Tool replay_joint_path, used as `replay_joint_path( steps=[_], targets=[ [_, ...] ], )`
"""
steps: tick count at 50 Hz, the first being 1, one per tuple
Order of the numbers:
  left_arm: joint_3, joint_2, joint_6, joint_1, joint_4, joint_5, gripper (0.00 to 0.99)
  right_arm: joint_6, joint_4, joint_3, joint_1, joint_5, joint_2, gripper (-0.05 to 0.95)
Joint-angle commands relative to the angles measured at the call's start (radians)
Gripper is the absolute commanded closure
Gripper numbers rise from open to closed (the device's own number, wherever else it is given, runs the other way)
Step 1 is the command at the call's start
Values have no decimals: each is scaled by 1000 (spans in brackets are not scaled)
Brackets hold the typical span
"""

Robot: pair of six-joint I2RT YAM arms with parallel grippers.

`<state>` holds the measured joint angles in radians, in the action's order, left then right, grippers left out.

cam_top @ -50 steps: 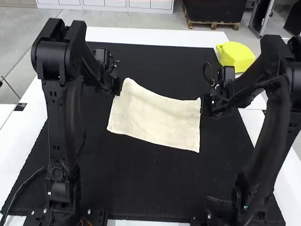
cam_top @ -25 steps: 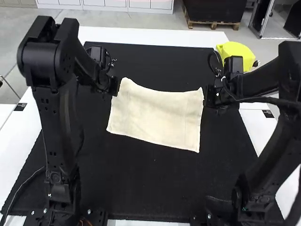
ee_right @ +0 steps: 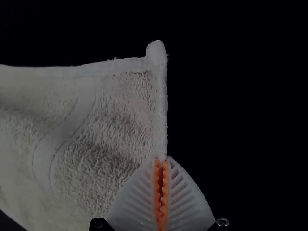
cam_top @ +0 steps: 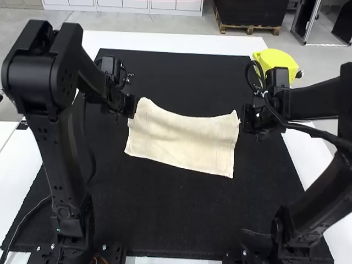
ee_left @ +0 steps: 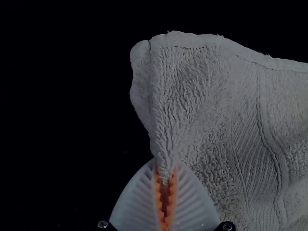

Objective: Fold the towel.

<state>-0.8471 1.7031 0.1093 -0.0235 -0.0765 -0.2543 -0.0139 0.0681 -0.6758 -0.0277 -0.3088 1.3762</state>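
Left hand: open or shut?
Shut: the left hand pinches the towel between its orange pads in the left wrist view.

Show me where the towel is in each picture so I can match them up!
High view: the towel is near the middle, on the black mat.
Left wrist view: by the left gripper, which pinches one side edge.
Right wrist view: by the right gripper, which pinches the opposite side edge.
Shared landmark: black mat around the towel.
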Motion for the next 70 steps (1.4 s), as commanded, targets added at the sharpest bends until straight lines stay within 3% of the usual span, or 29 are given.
replay_joint_path(
  steps=[1, 30, 40, 49, 57, 70],
  targets=[
    [28, -66, 15, 16, -3, 21, 974, 5, 30, 7, 15, -12, -58, 928],
    [158, -217, 15, 31, 38, 26, 974, 20, 168, 96, 12, -38, -227, 928],
    [197, -237, 15, 33, 47, 27, 974, 22, 177, 88, 11, -38, -244, 928],
    [232, -240, 15, 31, 14, 32, 974, 25, 167, 113, 11, -38, -235, 928],
    [267, -240, 7, 30, -83, 52, 974, 32, 136, 134, 11, -38, -178, 928],
    [298, -226, 7, 27, -129, 76, 974, 46, 76, 173, 9, -36, -101, 928]
  ],
)
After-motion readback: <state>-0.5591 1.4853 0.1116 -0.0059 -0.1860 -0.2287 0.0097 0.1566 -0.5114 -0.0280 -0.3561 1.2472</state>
